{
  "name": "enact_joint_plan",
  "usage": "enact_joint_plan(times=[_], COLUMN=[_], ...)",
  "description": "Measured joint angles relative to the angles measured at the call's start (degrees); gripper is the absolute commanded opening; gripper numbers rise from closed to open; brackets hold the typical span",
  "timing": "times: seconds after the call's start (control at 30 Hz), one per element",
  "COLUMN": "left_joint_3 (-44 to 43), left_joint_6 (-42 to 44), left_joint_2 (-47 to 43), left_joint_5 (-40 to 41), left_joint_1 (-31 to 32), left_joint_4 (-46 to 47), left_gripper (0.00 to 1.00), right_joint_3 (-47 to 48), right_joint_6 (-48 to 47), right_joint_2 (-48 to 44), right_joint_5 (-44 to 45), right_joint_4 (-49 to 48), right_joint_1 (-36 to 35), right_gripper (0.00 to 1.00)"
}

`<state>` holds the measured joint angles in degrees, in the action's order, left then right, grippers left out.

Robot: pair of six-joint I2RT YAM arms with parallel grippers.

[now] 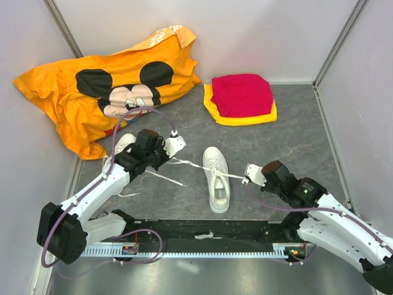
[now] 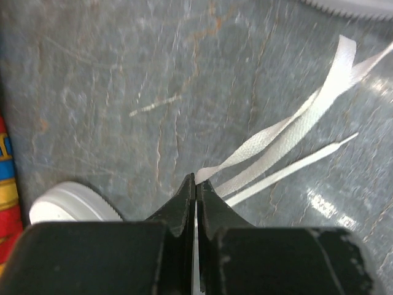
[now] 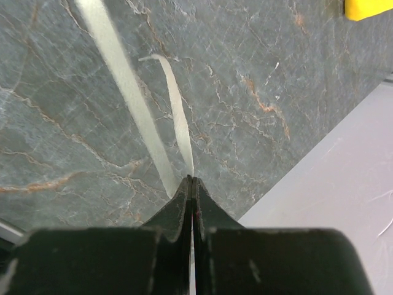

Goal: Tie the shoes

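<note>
**Mia:** What is the biggest thing?

**Ben:** The grey table (image 1: 295, 147). Next is the orange shirt (image 1: 67, 86), up at ten o'clock. At one o'clock a red cloth (image 1: 242, 92) lies on a yellow cloth (image 1: 242, 118).

**Mia:** Where are the shoes?

**Ben:** The middle shoe (image 1: 216, 181) lies in the center, with its toe pointing to twelve. The other shoe (image 1: 124, 142) peeks out at nine o'clock, partly under the left arm (image 1: 104, 184).

**Mia:** Who has the laces?

**Ben:** The left gripper (image 1: 174, 147), at ten o'clock from the middle shoe, is squeezed tight on the left lace (image 1: 187, 163). The right gripper (image 1: 250, 175), at three o'clock from it, is pinched tight on the right lace (image 1: 234, 176). Both laces stretch out sideways. There is a knot already.

**Mia:** What could go wrong?

**Ben:** I think a flat, smooth lace could slip out, because only the very tips pinch it. If the arms pull too hard, the light shoe could slide or tip over. And when the laces must cross again, the two grippers could bump together.
</note>
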<state>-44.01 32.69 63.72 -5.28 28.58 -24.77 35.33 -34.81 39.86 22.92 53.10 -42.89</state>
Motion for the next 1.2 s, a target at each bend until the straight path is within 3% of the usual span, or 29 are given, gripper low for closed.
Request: enact_joint_plan(times=[0.27, 0.63, 1.2], left_joint_3=[2.47, 6.51, 10.75], left_joint_6=[-0.02, 0.24, 3.65], left_joint_2=[-1.18, -3.19, -7.74], left_joint_5=[0.79, 1.18, -0.02], left_joint_1=[-1.40, -3.08, -9.29], left_joint_4=[-0.46, -0.42, 0.44], left_gripper=[0.01, 0.01, 0.01], right_joint_3=[-0.50, -0.83, -2.03], right_joint_6=[0.15, 1.18, 0.68], right_joint_2=[5.05, 11.37, 14.12], right_joint_5=[2.23, 5.01, 2.40], right_joint_4=[-2.08, -5.79, -12.68], right_joint_1=[4.87, 18.40, 26.62], right_gripper=[0.00, 0.00, 0.00])
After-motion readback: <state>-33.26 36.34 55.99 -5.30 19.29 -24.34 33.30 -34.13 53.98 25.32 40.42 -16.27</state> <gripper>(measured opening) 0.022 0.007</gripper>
